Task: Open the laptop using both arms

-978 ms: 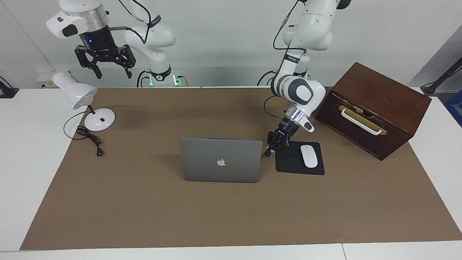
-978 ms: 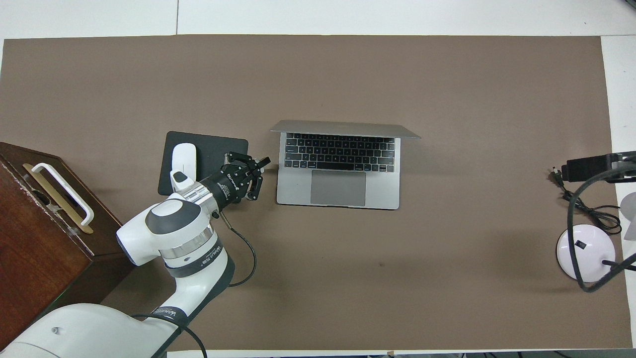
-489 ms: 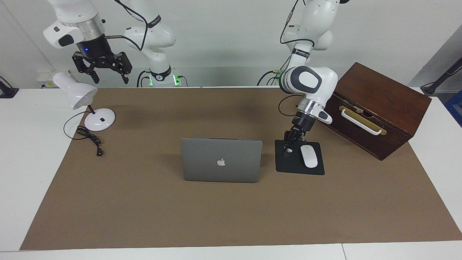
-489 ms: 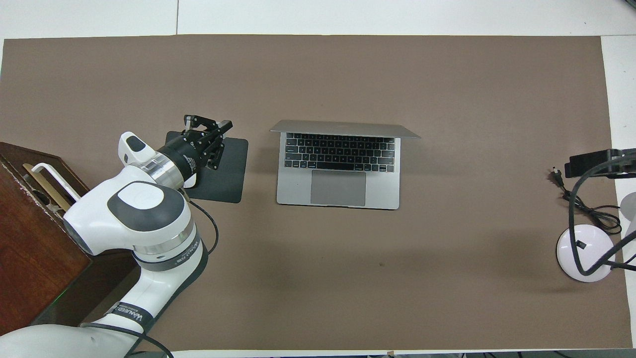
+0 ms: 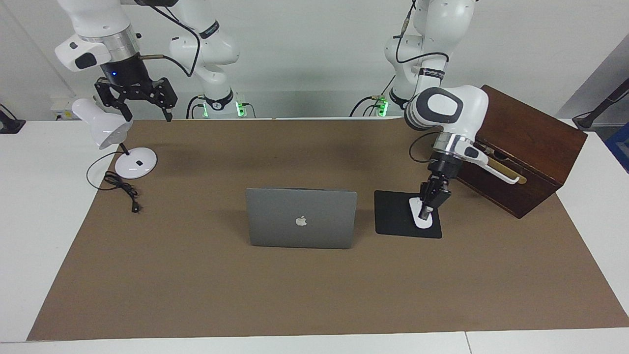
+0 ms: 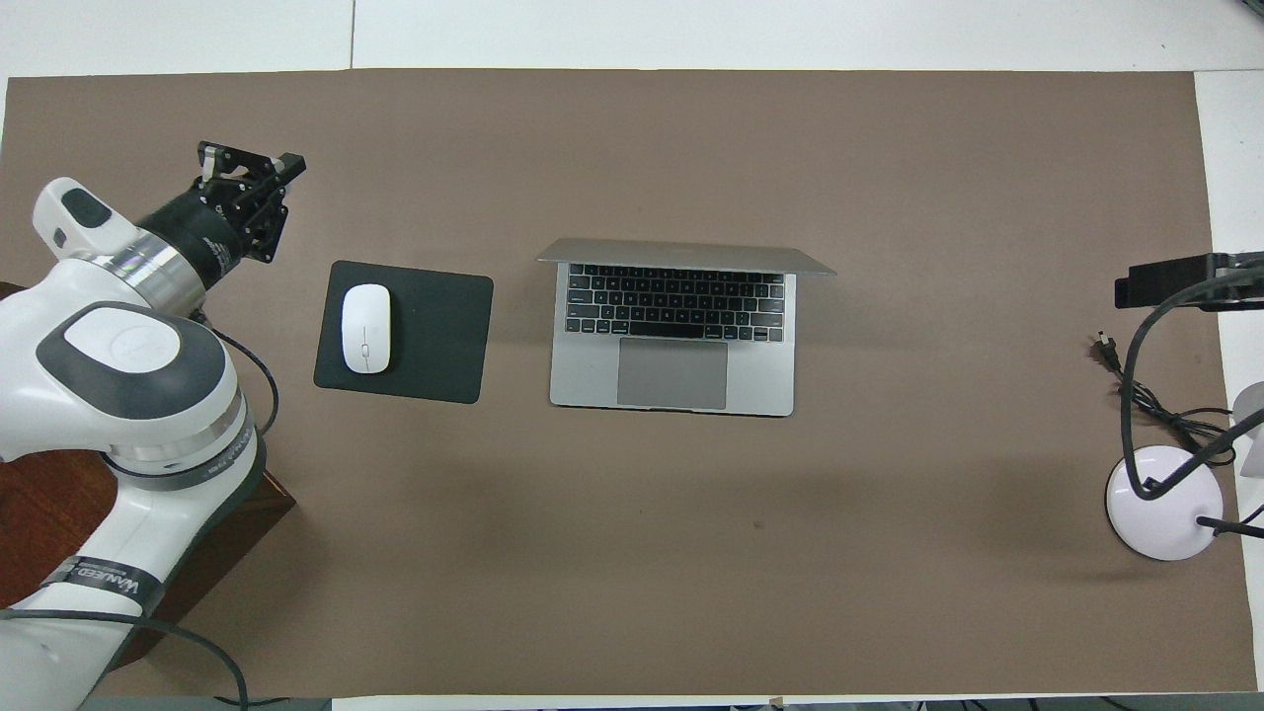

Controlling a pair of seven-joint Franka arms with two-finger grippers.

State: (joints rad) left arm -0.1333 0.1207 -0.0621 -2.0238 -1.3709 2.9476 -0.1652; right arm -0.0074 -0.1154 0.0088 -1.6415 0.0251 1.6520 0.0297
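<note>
- The laptop (image 5: 301,218) stands open on the brown mat (image 5: 314,290) near the middle of the counter (image 5: 29,206), its lid upright with the logo facing away from me and its keyboard (image 6: 675,301) toward me.
- My left gripper (image 5: 426,210) is in the air at the left arm's end of the counter; its jaws are pressed together and hold nothing.
- In the facing view it shows in front of the white mouse (image 6: 365,328) on the black mousepad (image 6: 434,336); from overhead it hangs clear of the pad, and nothing shows it touching either.
- The mousepad lies just beside the laptop, toward my left arm's end.
- A dark wooden box (image 5: 511,147) with a white handle sits by my left arm.
- My right gripper (image 5: 142,110) hangs high above the white desk lamp (image 5: 105,129) at the right arm's end, jaws spread wide and empty, well apart from the laptop.
- The lamp's black cord (image 5: 123,189) lies coiled on the mat beside its round base.
</note>
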